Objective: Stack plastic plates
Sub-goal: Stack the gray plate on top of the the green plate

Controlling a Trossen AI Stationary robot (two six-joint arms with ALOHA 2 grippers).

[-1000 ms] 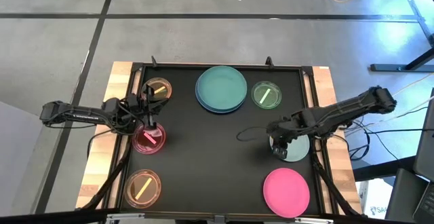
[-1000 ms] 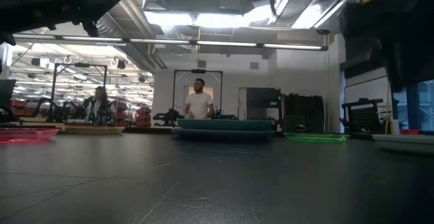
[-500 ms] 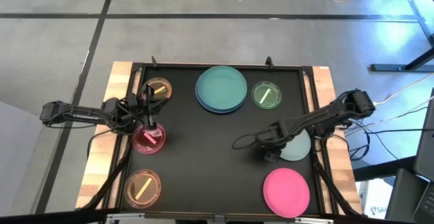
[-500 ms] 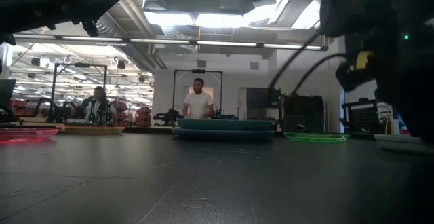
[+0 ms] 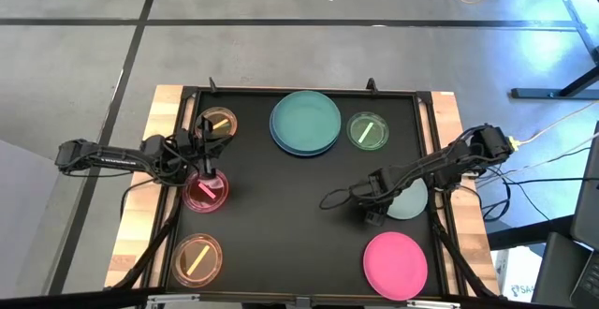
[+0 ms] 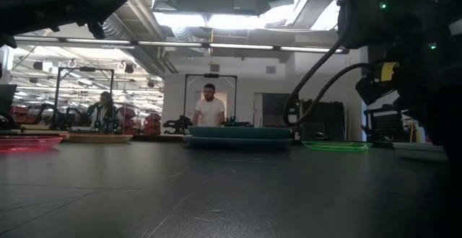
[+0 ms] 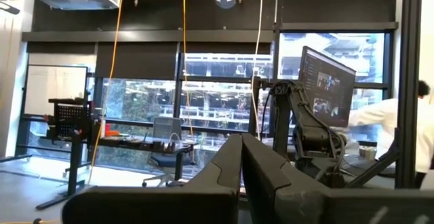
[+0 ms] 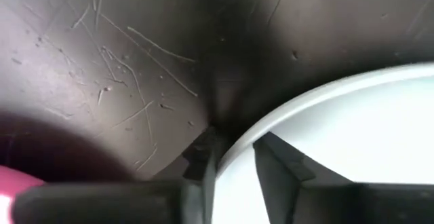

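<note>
Right gripper (image 8: 230,153) pinched the grey-green plate's (image 5: 410,201) rim near the tabletop's (image 5: 281,215) right edge; left gripper (image 5: 204,170) pressed together.

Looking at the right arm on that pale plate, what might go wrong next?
The right tool straddles only the thin rim of the grey-green plate, so the plate may slip or tilt when lifted. The pink plate lies close by and might get bumped.

Black scratched table mat (image 5: 281,215) on wooden table (image 5: 140,215); person in white shirt (image 6: 210,112) standing in room behind.
</note>
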